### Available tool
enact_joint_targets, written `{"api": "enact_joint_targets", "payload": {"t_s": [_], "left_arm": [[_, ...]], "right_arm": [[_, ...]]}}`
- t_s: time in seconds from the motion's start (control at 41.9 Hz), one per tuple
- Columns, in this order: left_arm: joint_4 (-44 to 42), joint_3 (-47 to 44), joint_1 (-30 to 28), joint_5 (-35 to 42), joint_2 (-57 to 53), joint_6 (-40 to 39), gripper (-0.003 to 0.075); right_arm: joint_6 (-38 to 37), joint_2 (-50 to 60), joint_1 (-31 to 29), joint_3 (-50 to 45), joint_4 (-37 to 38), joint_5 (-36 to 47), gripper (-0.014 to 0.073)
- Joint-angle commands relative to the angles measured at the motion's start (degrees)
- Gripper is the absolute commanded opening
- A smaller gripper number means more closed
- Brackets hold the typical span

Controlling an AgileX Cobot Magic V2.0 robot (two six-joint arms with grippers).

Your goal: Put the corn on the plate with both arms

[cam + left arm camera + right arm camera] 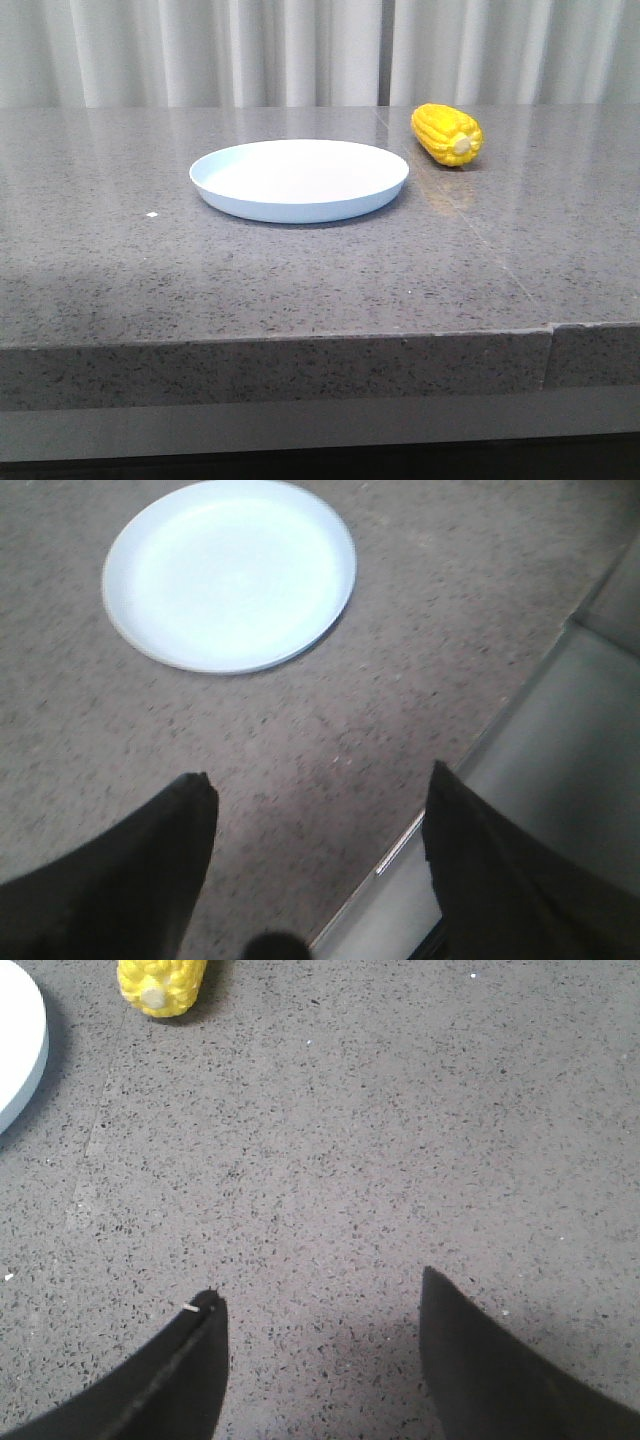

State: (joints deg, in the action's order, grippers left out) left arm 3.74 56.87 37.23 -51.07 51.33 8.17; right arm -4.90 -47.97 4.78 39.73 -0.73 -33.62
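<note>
The yellow corn (447, 134) lies on the grey stone table just to the right of the pale blue-white plate (298, 179), its cream stub end facing the front. The plate holds nothing. No arm shows in the front view. My left gripper (320, 785) is open and empty above the table's front edge, with the plate (229, 572) ahead of it. My right gripper (320, 1290) is open and empty over bare table; the corn (160, 984) and the plate's rim (22, 1060) lie well ahead of it.
The table's front edge (300, 345) runs across the front view, with a seam (551, 355) at the right. A small white speck (152, 214) lies left of the plate. Pale curtains (300, 50) hang behind the table.
</note>
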Motion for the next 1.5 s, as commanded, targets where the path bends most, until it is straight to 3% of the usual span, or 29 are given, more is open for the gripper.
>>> {"api": "enact_joint_targets", "payload": {"t_s": [0.0,0.215,0.406,0.883,1.17,1.48], "left_arm": [[-3.36,-1.25,0.42,3.49,-4.52,-3.33,0.0442],[-3.37,-2.08,0.42,3.49,-8.4,-3.33,0.0442],[-3.37,-2.08,0.42,3.49,-8.4,-3.33,0.044],[-3.37,-2.08,0.42,3.49,-8.4,-3.33,0.044],[-3.37,-2.08,0.42,3.49,-8.4,-3.33,0.044],[-3.37,-2.08,0.42,3.49,-8.4,-3.33,0.044]], "right_arm": [[0.73,-0.37,0.19,3.07,-0.23,1.49,0.0462],[2.52,-6.44,4.59,11.18,-0.27,-7.41,0.0587],[2.52,-14.62,8.16,19.76,-0.27,-10.76,0.0583],[2.52,-39.65,8.25,44.7,-7.45,-10.82,0.0583],[2.52,-55.08,7.66,58.06,-5.95,-8.82,0.0583],[2.52,-66.78,7.31,66.35,-5.45,-7.53,0.0582]]}}
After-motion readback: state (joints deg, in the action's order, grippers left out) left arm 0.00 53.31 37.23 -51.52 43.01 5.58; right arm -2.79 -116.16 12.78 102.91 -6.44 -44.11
